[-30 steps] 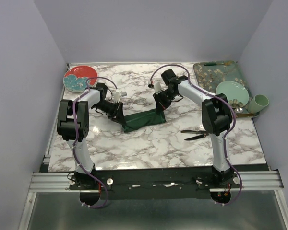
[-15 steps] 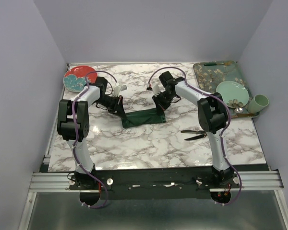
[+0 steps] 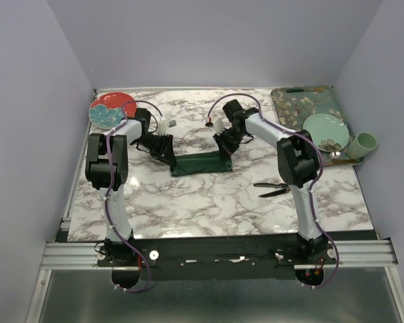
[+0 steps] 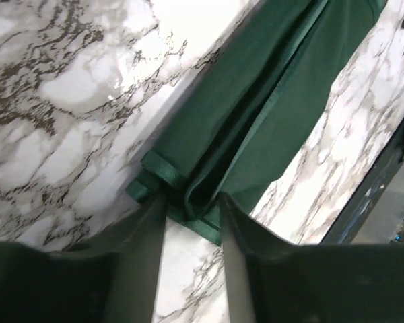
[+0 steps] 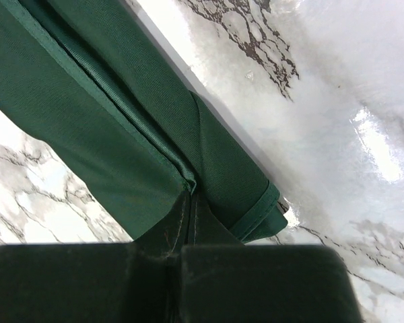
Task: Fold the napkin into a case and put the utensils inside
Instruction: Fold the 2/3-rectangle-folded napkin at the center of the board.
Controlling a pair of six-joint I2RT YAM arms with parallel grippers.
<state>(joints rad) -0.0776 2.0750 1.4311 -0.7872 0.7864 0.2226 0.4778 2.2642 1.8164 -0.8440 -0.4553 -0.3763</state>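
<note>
1. The dark green soft cloth napkin (image 3: pixel 200 163) lies on the white-and-grey marbled tabletop (image 3: pixel 209 208). It forms a long, narrow band several layers deep, with hemmed edges stacked at both short ends.
2. The left gripper (image 3: pixel 167 153) sits at the napkin's left end. In its wrist view its fingers (image 4: pixel 145 256) stand apart. The folded corner of the cloth lies just at their tips and bare tabletop shows in the gap, so they do not appear to pinch anything.
3. The right gripper (image 3: pixel 225 155) is at the napkin's right end. Its fingers (image 5: pixel 168 235) are pressed together on a crease in the upper layer of cloth, just beside the end hem.
4. The two slim black utensils (image 3: pixel 273 188) lie crossed on the tabletop. They are to the right of the napkin, on the side nearer the arm bases, well apart from it and untouched by either arm.
5. Progress, as a judgement: the folding looks nearly finished, since the napkin already has the sleeve-like outline of a case. The pictures do not show whether it has an open pocket ready to receive anything.
6. What is left, as a judgement:
   - The right fingers have to let go of the crease and the fold has to settle flat.
   - Both utensils then have to be picked up and slid inside.
   - The placing half of the task has not yet begun.
</note>
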